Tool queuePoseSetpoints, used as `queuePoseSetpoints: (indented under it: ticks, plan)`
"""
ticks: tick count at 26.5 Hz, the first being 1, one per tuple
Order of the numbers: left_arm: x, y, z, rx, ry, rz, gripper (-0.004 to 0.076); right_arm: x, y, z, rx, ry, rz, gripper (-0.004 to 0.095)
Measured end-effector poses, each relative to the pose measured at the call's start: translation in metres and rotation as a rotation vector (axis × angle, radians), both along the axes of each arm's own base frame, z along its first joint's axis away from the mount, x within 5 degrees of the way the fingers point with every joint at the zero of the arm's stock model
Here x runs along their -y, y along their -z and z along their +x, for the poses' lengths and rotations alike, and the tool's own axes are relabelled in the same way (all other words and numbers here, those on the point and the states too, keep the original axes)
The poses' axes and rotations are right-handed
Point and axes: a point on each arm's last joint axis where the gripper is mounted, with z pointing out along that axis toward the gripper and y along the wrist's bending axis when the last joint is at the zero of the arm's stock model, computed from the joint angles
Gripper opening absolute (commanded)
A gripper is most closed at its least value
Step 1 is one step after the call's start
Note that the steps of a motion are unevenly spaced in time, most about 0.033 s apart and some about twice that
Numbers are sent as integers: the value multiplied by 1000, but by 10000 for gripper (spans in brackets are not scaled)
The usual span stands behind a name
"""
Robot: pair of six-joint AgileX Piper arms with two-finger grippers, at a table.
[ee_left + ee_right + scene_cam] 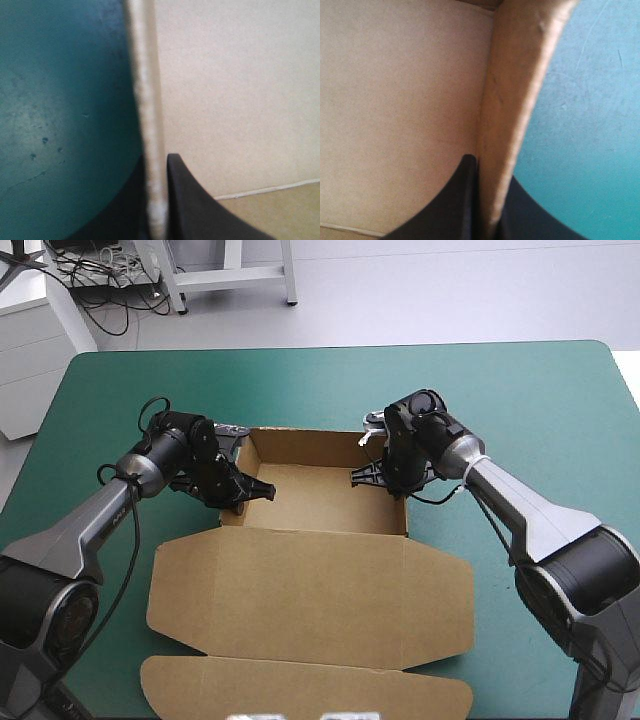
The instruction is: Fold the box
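- While you look down from above, the brown box [320,502] sits near the middle of the bench [520,400], on the teal-green cover, as an open tray with its walls raised
- Its lid [310,590] lies flat on the cover, stretching from the tray toward the bench's near edge, with a rounded flap [300,685] at the very front
- Your left hand [250,495] reaches in from the left and grips the tray's left wall [150,115]; in its wrist view the board edge runs straight between the two black fingers [192,205], which are nearly together, one inside the tray and one on the cover side
- Your right hand [385,478] grips the right wall [512,100] the same way, fingers all but closed with the board pinched between them
- Both gripped walls stand upright
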Motion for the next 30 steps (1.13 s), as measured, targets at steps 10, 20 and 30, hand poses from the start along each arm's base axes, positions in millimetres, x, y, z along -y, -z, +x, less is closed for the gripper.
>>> queuePoseSetpoints:
  ticks: [10,20,30]
  plan:
    - [5,-3,5,14,79,-22,522,-7,2,4,-13,35,-8,580]
    - [6,-32,13,75,101,-6,584,-12,-33,13,88,51,60,580]
    - [-3,-93,25,247,118,96,575,8,-121,-3,360,20,91,580]
